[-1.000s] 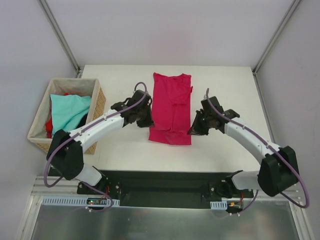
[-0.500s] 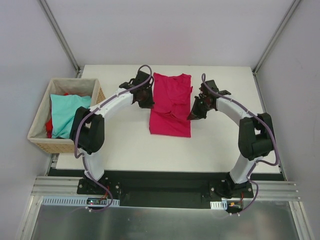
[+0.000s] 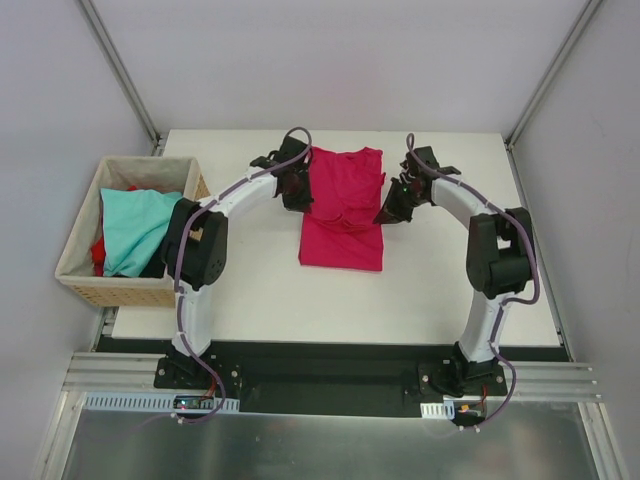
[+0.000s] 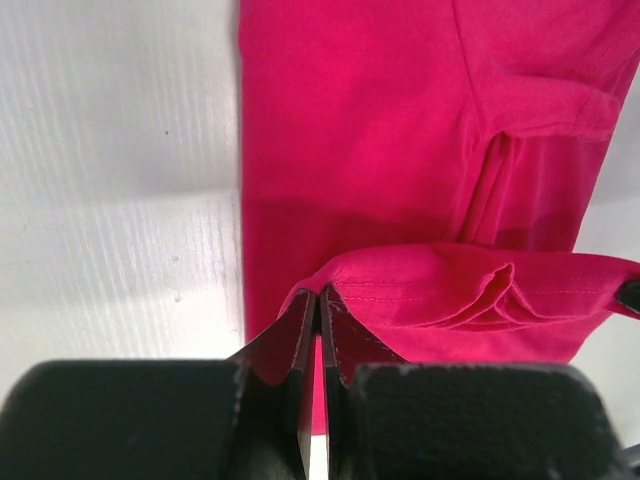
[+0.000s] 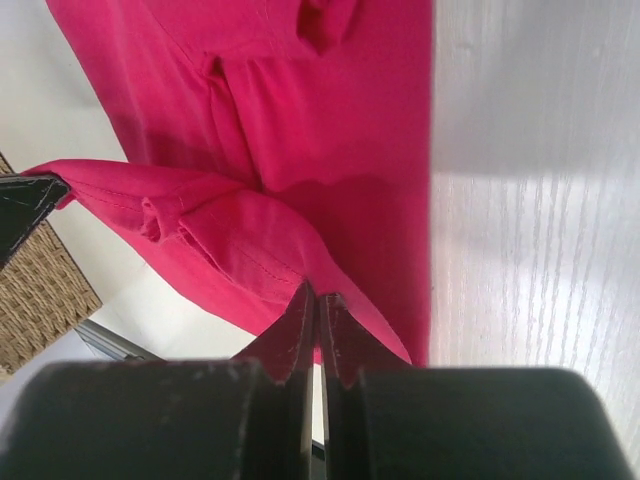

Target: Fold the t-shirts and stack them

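Both hem corners, clamped by left gripper (image 4: 318, 292) and right gripper (image 5: 315, 288), moved toward the table's (image 3: 450, 290) far edge, halving the crimson t-shirt (image 3: 343, 228).

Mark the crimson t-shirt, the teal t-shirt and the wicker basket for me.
crimson t-shirt (image 3: 342, 250), top view, near part lying flat.
teal t-shirt (image 3: 135, 225), top view, middle of the cloth.
wicker basket (image 3: 110, 291), top view, woven front wall.

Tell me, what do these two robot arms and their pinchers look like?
The left arm and right arm are white curved shells with black joints. A purple cable loops along each. The left gripper and right gripper are black, with thin tapering fingers.
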`<action>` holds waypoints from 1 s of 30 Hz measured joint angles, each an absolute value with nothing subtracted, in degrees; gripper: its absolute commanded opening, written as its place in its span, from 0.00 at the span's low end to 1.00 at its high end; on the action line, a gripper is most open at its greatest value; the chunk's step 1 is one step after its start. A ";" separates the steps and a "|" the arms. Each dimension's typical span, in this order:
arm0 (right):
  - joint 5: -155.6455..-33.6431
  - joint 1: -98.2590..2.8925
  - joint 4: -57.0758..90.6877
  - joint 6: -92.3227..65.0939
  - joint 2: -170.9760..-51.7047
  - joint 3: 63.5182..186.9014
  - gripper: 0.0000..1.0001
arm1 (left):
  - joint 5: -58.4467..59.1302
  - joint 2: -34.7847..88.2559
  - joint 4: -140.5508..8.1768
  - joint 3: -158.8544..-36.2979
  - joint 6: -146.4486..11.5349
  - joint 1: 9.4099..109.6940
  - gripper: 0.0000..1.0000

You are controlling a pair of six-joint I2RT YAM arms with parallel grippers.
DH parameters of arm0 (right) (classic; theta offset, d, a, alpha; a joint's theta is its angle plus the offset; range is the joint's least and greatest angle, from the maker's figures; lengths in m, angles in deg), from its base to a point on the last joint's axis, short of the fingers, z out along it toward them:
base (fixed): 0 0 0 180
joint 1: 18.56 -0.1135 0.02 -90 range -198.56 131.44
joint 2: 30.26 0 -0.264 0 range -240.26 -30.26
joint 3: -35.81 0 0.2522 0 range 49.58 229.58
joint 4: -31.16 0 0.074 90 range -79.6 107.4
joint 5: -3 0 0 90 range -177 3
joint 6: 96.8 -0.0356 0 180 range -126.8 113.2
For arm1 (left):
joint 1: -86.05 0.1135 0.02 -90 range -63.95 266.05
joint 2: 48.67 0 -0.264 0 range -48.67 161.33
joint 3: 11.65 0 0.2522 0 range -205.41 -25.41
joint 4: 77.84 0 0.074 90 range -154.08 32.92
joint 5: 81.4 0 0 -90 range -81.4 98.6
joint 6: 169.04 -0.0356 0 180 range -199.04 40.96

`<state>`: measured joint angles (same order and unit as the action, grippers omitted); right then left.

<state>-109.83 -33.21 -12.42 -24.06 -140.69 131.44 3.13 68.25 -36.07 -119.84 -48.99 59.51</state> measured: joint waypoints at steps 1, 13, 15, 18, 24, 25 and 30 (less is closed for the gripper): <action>-110.01 -33.04 -12.44 -24.06 -141.22 132.10 0.00 | 3.11 68.41 -36.07 -120.15 -48.99 59.66 0.00; -110.75 -31.81 -12.58 -24.08 -147.71 137.43 0.00 | 2.58 72.06 -35.70 -124.36 -49.67 61.76 0.00; -110.93 -31.66 -12.60 -24.08 -148.14 137.78 0.00 | 2.43 73.04 -35.66 -125.22 -49.89 61.78 0.00; -111.10 -31.35 -12.93 -24.08 -149.04 138.72 0.14 | 1.97 74.79 -35.61 -126.75 -50.20 61.78 0.28; -111.95 -30.35 -13.34 -23.73 -151.25 142.59 0.78 | 1.79 77.02 -34.00 -131.05 -51.94 62.33 0.99; -111.95 -30.11 -13.54 -23.51 -151.27 143.44 0.82 | 1.97 77.06 -33.43 -132.06 -52.25 62.61 0.99; -112.08 -29.23 -13.14 -22.53 -149.72 147.09 0.85 | 3.24 75.33 -32.53 -135.51 -53.89 64.05 0.99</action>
<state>-112.08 -29.23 -13.14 -22.53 -149.72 147.09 3.24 75.33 -32.53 -135.51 -53.89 64.05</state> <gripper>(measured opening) 0.851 0.990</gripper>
